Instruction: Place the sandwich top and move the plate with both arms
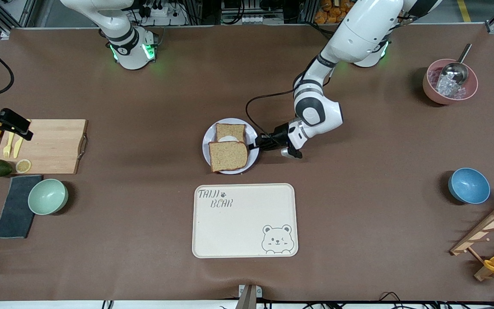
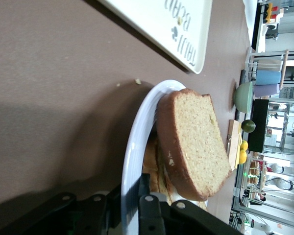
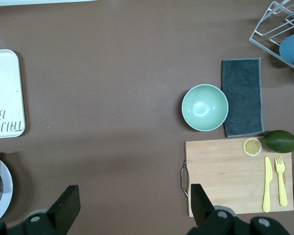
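Note:
The plate (image 1: 207, 143) sits mid-table, farther from the front camera than the bear-print tray. On it lies the slice with the fried egg (image 1: 230, 131). The sandwich top (image 1: 228, 155) lies over that slice, shifted toward the front camera and tilted, as the left wrist view (image 2: 196, 142) shows. My left gripper (image 1: 256, 144) is shut on the plate's rim (image 2: 137, 132) at the side toward the left arm's end, one finger above and one below (image 2: 130, 188). My right gripper (image 1: 13, 128) hangs open and empty (image 3: 133, 193) high over the cutting board's edge.
The cream tray (image 1: 245, 221) lies just nearer the camera than the plate. A wooden cutting board (image 1: 49, 146) with knife, fork and lemon slice, a mint bowl (image 1: 48, 196) and a dark cloth (image 1: 15, 206) lie toward the right arm's end. A blue bowl (image 1: 468, 185) and pink bowl (image 1: 449, 83) stand toward the left arm's end.

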Robot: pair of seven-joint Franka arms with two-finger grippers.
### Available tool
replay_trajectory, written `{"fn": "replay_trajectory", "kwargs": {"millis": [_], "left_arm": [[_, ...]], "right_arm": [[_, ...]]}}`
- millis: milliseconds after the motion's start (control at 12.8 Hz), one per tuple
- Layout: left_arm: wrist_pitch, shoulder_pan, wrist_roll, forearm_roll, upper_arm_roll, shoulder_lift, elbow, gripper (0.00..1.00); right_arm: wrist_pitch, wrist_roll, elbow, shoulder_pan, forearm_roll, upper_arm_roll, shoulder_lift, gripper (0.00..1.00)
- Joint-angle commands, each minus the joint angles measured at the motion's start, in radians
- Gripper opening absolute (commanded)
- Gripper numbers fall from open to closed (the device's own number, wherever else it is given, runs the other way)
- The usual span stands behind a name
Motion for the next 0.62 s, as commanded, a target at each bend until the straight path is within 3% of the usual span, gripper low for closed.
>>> {"fn": "replay_trajectory", "kwargs": {"millis": [0,156,546], "left_arm": [[0.002,0.006,0.071,-0.045,-0.012,-0.072,-0.048,0.00],[0.002,0.007,0.133,-0.051,-0.015,-0.097,-0.066,0.00],[0.002,0.016,0.287,-0.223,-0.017,-0.099,-0.054,0.00]], "right_arm": [[-0.013,0.019,0.011,0.002,-0.015,-0.001,0.000,1.00],[-0.013,0.021,0.011,0.005,-0.015,-0.001,0.000,1.00],[-0.013,0.021,0.012,0.007,-0.015,-0.001,0.009,1.00]]}}
